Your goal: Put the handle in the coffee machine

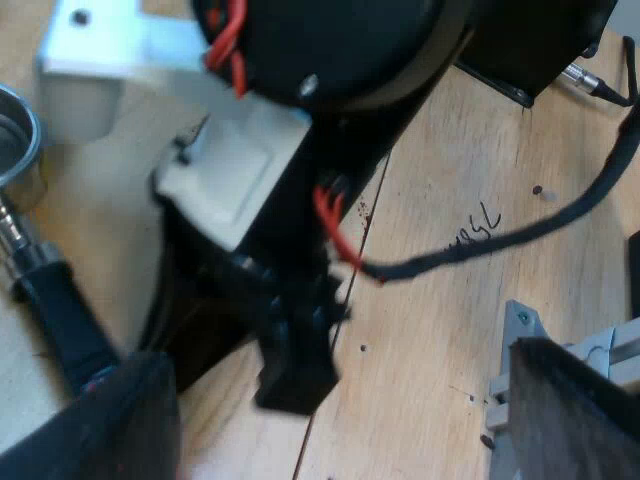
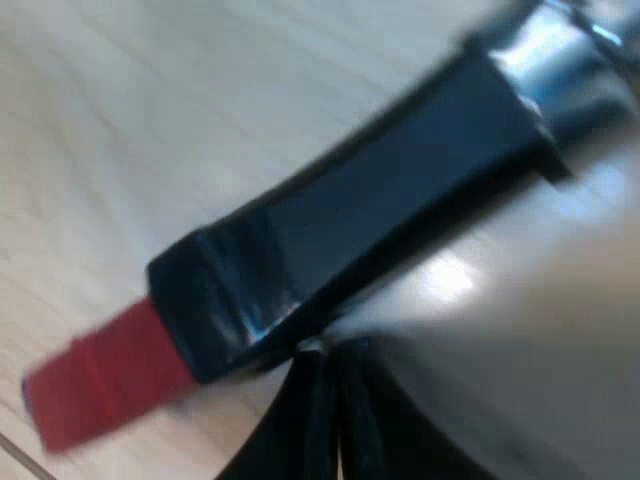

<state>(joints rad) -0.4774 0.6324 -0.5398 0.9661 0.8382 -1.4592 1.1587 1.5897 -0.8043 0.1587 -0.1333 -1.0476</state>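
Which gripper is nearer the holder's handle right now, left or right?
Right. The right gripper has its tips just short of the dark handle, near its red end. The left gripper hangs farther off, over that end.

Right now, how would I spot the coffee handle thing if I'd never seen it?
Look on the pale wooden table. A round metal holder lies there, with a long dark handle sticking out of it. The bright red end of that handle gives it away.
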